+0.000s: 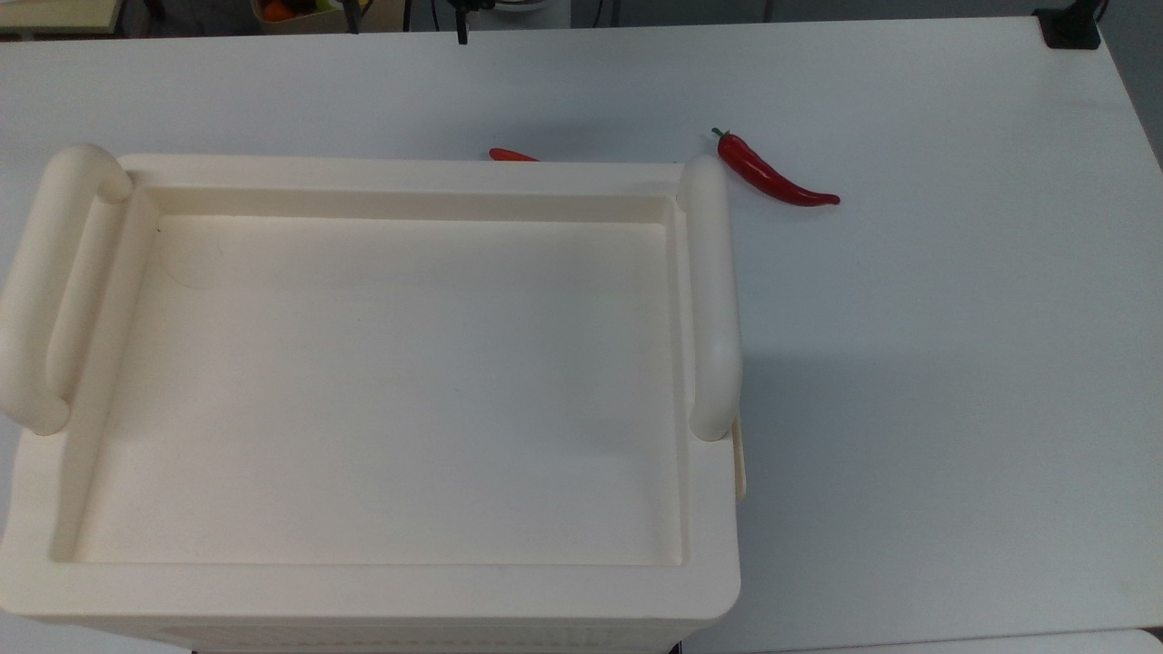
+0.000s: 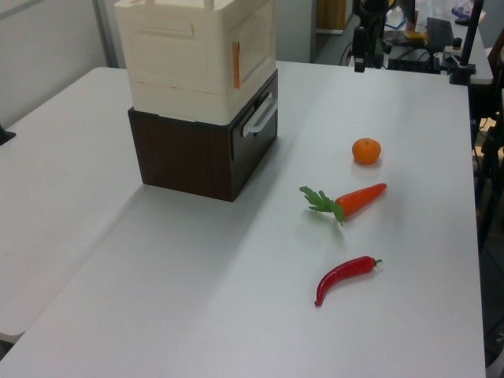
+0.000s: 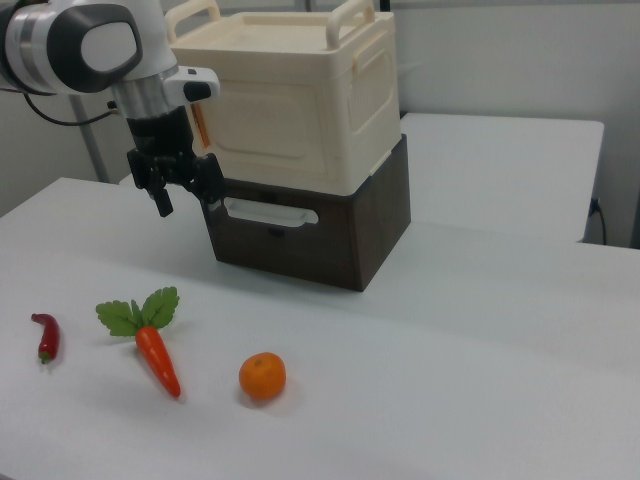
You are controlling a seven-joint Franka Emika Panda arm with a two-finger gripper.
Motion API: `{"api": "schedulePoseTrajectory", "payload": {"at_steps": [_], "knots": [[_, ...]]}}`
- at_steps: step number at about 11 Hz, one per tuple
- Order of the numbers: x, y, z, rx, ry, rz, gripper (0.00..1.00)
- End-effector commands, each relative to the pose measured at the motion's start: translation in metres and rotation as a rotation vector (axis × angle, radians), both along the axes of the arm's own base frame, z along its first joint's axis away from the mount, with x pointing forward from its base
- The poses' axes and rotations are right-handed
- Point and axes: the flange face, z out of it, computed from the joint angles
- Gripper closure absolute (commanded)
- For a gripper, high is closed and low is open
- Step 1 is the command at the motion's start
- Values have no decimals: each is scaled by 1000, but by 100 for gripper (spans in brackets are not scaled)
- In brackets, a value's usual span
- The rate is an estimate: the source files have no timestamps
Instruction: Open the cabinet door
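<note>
White table [image 1: 954, 363] fills top view; cream box left of centre, red chilli [image 1: 772, 173] at its 2 o'clock.

Left view: cream box on dark cabinet; orange [image 2: 366, 150], carrot [image 2: 358, 199], chilli [image 2: 345, 276] lie toward 4 o'clock.

Right view: gripper [image 3: 185, 190], fingers apart, hangs just at 9 o'clock of cabinet door [image 3: 275, 115], which looks closed; contact unclear.

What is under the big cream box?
The cream box sits on a dark brown cabinet with a pale handle. What is inside the cabinet is hidden.
</note>
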Motion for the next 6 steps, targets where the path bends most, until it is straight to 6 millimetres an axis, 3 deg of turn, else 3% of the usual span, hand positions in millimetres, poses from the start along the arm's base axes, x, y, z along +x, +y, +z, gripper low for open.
{"api": "schedulePoseTrajectory", "payload": {"at_steps": [1,4,6], "knots": [[-6,0,5,16,13,7,0],[-4,0,13,15,-6,15,0],[13,6,14,20,-18,8,0]]}}
